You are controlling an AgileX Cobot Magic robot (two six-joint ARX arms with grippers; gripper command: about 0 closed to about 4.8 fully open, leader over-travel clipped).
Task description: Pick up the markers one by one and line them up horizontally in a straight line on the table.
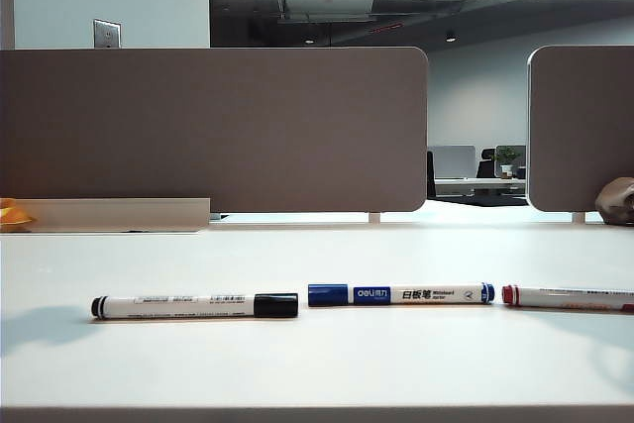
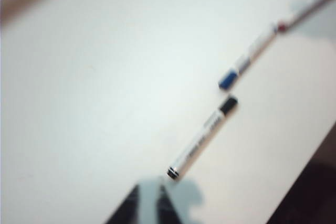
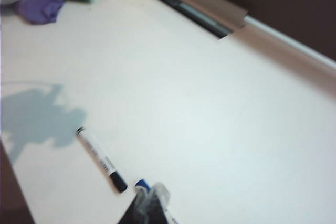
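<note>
A: The three markers lie end to end across the worktop [image 1: 317, 364]: the black-capped marker [image 1: 195, 305] on the left, the blue-capped marker [image 1: 400, 293] in the middle, the red-capped marker [image 1: 568, 297] on the right, running off the frame edge. Small gaps part them.

B: So the row looks finished?

A: I judge so. They sit nearly on one horizontal line, nothing is being carried, and the spacing suits a row laid down one piece at a time.

B: Where are the arms?

A: Only a bit of one appears in the exterior view, at the top left corner; shadows fall at both sides. The left gripper [image 2: 149, 205] hangs above the worktop just off the black-capped marker's tail, tilted down, empty; its jaws are slightly parted. The right gripper [image 3: 149, 205] hovers over the blue-capped marker's cap end, jaws clenched on nothing.
</note>
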